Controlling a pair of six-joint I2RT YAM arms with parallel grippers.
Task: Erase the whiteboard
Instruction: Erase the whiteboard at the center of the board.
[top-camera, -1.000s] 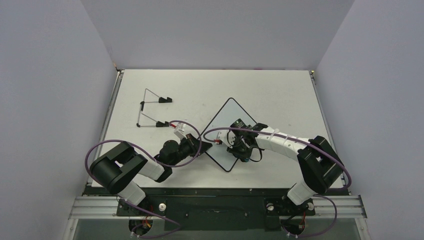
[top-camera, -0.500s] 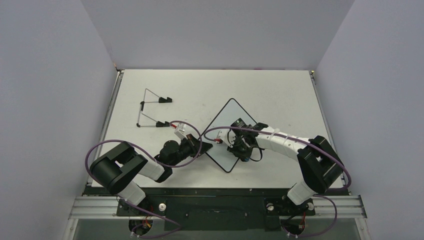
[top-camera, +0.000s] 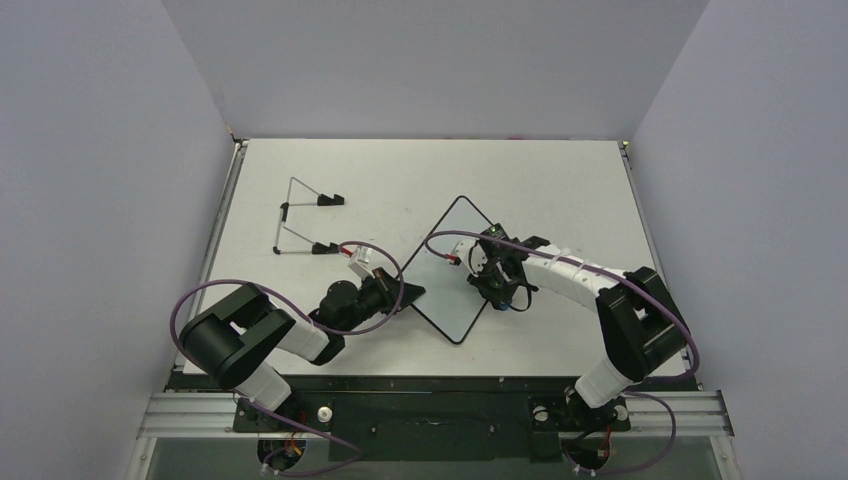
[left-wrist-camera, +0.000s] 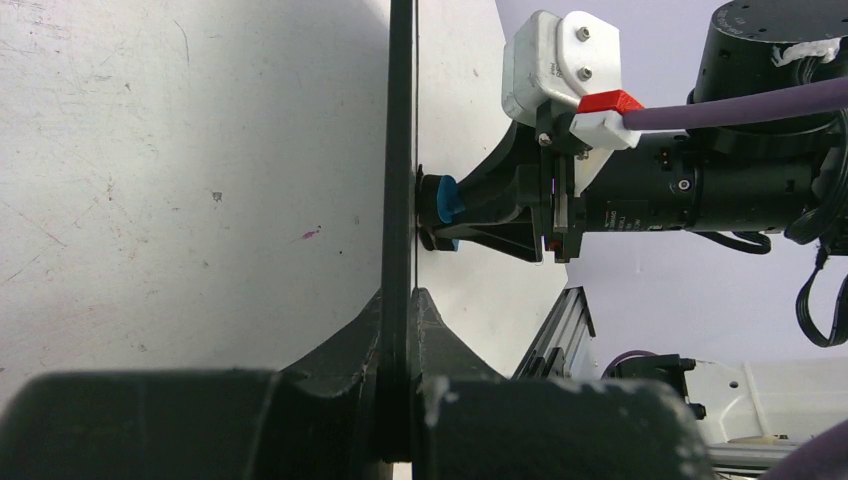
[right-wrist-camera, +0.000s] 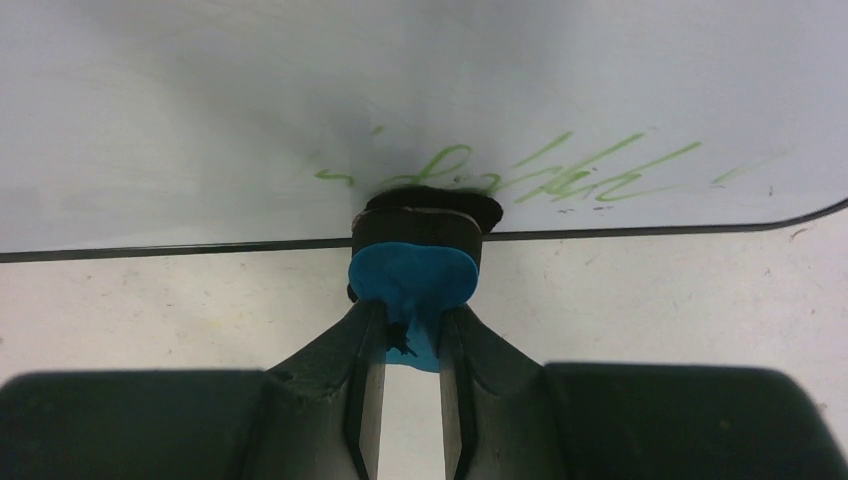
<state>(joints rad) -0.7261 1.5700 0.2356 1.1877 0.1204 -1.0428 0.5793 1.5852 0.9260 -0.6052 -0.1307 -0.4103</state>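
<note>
The whiteboard (top-camera: 448, 252) is turned like a diamond, its left corner held up off the table, with faint green handwriting (right-wrist-camera: 565, 175) near its edge. My left gripper (top-camera: 408, 293) is shut on the board's left corner, and the black rim (left-wrist-camera: 401, 150) runs straight up between its jaws. My right gripper (top-camera: 497, 276) is over the right side of the board, shut on the blue tab of the small blue-and-black eraser (right-wrist-camera: 413, 265). The eraser's black pad presses on the white face at the left end of the writing. From the left wrist view the eraser (left-wrist-camera: 445, 198) shows touching the board's face.
A thin wire stand (top-camera: 300, 215) with black feet lies at the table's back left. The white table (top-camera: 560, 180) is walled by grey panels on three sides. Purple cables loop over both arms near the board.
My right gripper has slid the eraser from the board's lower middle up and to the right, toward the right edge. The left gripper and the board have stayed put.
</note>
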